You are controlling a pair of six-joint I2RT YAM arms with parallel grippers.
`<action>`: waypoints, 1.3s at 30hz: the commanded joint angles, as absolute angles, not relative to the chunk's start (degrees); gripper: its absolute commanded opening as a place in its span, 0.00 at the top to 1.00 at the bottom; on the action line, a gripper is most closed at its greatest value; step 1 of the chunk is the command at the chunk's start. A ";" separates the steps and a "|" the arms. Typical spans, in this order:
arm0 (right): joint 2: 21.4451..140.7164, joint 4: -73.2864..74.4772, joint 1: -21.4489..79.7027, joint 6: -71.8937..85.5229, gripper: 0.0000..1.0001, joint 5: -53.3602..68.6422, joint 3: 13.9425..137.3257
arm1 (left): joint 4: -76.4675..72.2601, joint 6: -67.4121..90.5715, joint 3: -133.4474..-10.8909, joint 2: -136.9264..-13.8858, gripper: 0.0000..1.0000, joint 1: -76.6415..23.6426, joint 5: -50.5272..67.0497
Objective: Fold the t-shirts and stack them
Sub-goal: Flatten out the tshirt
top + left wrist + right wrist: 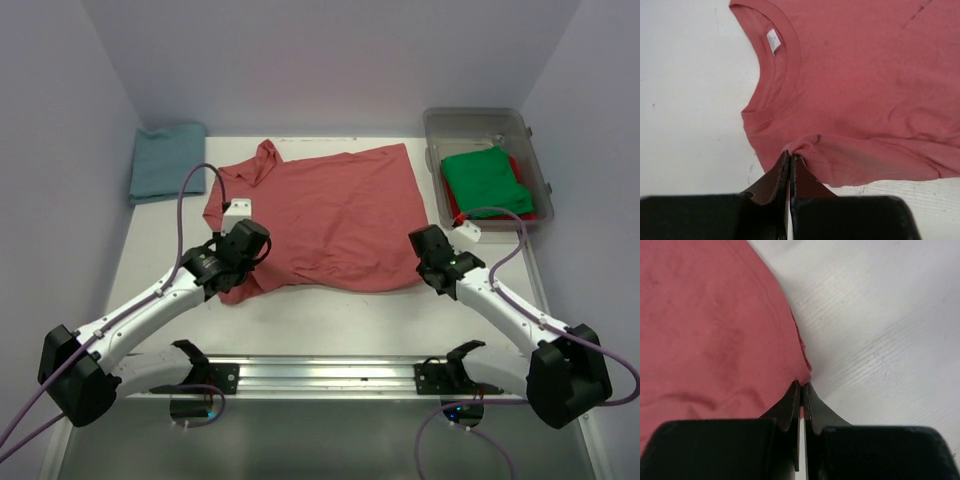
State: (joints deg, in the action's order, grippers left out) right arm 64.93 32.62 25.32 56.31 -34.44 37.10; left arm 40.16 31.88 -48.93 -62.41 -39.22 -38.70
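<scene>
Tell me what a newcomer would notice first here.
The salmon-red t-shirt spread out in the middle dominates, with the left gripper pinching its near-left edge and the right gripper its near-right edge. A bright green t-shirt sits in the clear bin far right; a teal-blue t-shirt lies folded far left.

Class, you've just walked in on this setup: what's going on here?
A salmon-red t-shirt lies on the table, held at two points. The left gripper is pinched shut on its near edge by the collar, the right gripper on its near right corner. A folded teal t-shirt lies far left; a green t-shirt sits in the clear bin.
</scene>
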 commanded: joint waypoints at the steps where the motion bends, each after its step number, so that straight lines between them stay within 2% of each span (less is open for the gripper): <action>1: 65.30 33.58 24.35 52.04 1.00 -41.40 42.09 | 33.32 32.26 -47.37 -64.94 1.00 -37.36 -33.24; 9: 78.03 28.05 18.29 46.23 1.00 -38.50 50.53 | 31.99 31.73 -51.15 -70.75 1.00 -33.58 -31.99; 20: 95.87 24.52 14.77 39.91 1.00 -36.21 63.44 | 33.58 30.15 -52.82 -70.14 1.00 -28.92 -35.42; 35: 102.48 25.75 14.15 35.86 0.99 -35.42 72.86 | 33.40 28.92 -52.12 -68.64 1.00 -26.46 -33.66; 36: 102.65 26.54 14.15 36.12 0.92 -35.33 73.04 | 33.31 28.92 -51.95 -68.56 1.00 -26.46 -33.49; 37: 102.83 26.89 14.06 36.30 0.75 -34.64 72.95 | 33.22 28.92 -51.60 -68.47 1.00 -26.46 -33.14; 39: 102.75 27.16 14.06 36.21 0.61 -33.75 72.51 | 32.96 28.92 -51.07 -68.20 1.00 -26.46 -32.78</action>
